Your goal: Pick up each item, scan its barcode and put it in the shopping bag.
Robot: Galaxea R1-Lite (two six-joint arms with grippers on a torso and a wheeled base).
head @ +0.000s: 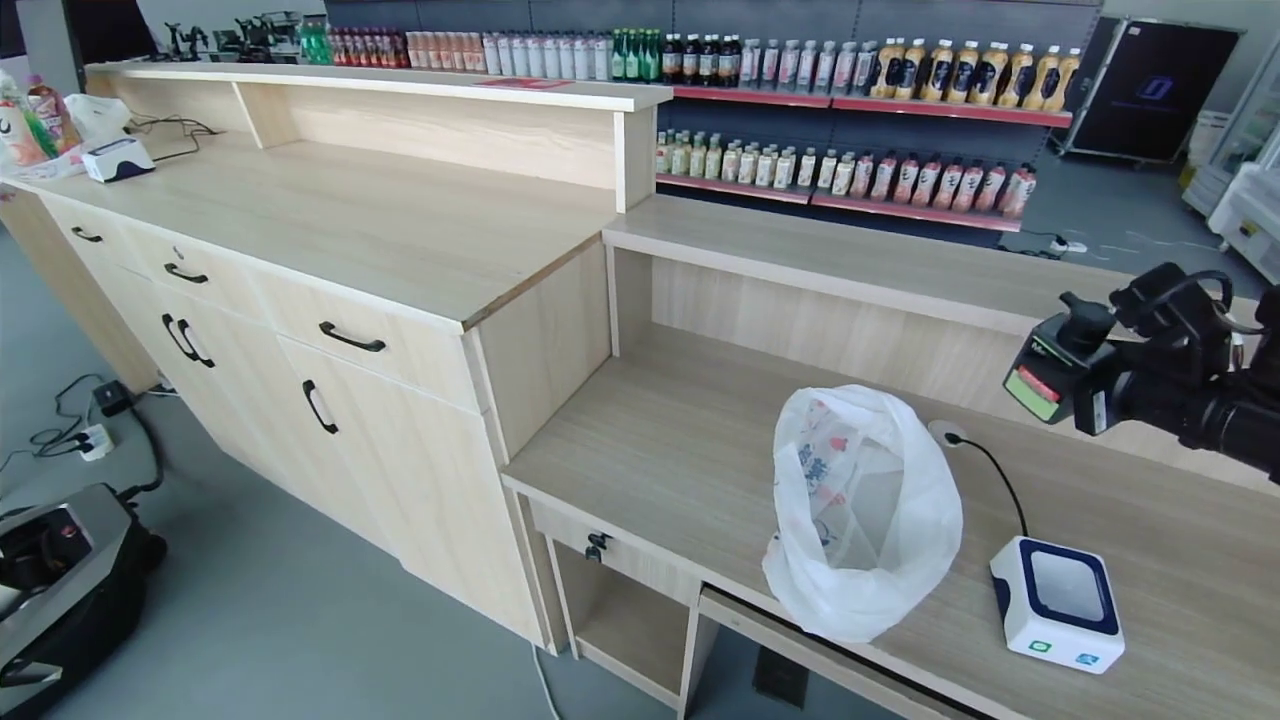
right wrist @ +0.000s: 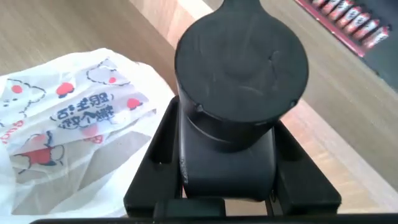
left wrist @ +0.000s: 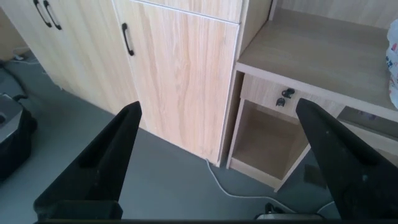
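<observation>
1. Fingers (right wrist: 155, 168) of the right gripper (head: 1085, 388) clamped on a dark capped container (head: 1040, 380), held in the air over the back of the desk (head: 680, 440), above and beyond the scanner (head: 1065, 590) and well apart from it.
2. Left gripper (left wrist: 217, 168) held high in front of the cabinet (left wrist: 180, 74) and desk, fingers wide apart, holding nothing; no part in this step, by the look of things.
3. Shopping bag (head: 860, 510) standing on the desk with its mouth open upward, just beside the scanner.
4. Cannot tell whether the barcode is read yet; bagging looks to be the step in hand.
5. Carry the container over to the bag's open mouth.
6. Grip firmly throughout: boxy, smooth body, likely to twist or slide between the pads.
7. Steer wide of the cable (head: 1000, 480) running from the scanner to the back of the desk.
8. For bagging, centre over the mouth and lower well inside before opening; thin film, apt to fold or tip under a drop.
</observation>
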